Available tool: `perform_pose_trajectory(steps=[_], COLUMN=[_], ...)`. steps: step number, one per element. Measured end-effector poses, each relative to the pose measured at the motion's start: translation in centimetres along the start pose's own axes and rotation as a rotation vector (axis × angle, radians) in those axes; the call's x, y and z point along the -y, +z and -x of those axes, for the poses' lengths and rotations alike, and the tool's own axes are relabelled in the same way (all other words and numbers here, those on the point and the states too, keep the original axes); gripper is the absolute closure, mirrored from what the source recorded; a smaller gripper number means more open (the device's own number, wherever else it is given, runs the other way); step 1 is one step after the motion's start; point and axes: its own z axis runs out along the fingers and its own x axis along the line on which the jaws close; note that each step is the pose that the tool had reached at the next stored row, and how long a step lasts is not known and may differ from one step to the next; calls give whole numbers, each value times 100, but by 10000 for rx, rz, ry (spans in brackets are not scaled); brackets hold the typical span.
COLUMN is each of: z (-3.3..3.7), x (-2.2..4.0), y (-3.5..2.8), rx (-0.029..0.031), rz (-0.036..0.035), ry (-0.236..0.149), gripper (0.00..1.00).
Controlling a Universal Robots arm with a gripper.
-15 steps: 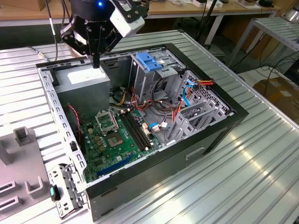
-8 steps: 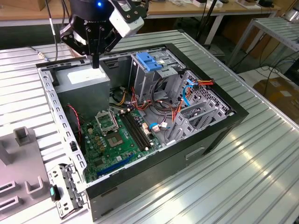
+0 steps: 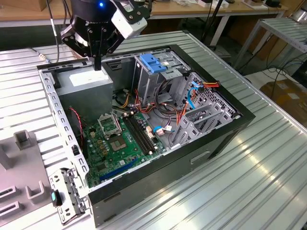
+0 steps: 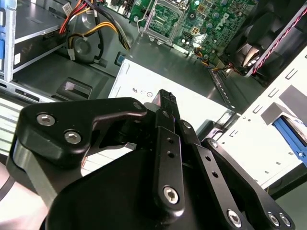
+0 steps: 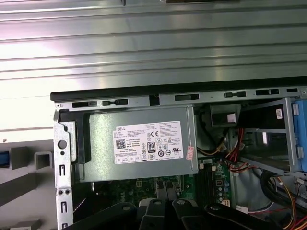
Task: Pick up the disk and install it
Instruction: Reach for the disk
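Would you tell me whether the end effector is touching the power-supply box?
Cannot tell. In the exterior view the end effector overlaps the power-supply box; neither contact nor gap shows plainly.

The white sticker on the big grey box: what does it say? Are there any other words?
White sticker on the power-supply box: a logo, barcodes and round marks; the fine print is too small to read.
Small red tag beside it: too small to read.
Motherboard: its print is too small to read.

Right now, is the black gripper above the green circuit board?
No; the exterior view shows the gripper over the grey metal box with a white sticker.
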Motion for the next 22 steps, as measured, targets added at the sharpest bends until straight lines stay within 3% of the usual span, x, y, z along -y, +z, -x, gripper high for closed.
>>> perform_pose_trajectory(steps=[14,22], z=[-39,-99], x=[3,8], y=[7,7], rx=[-5,-7], rz=[6,30], ry=[1,1], gripper=[89,89])
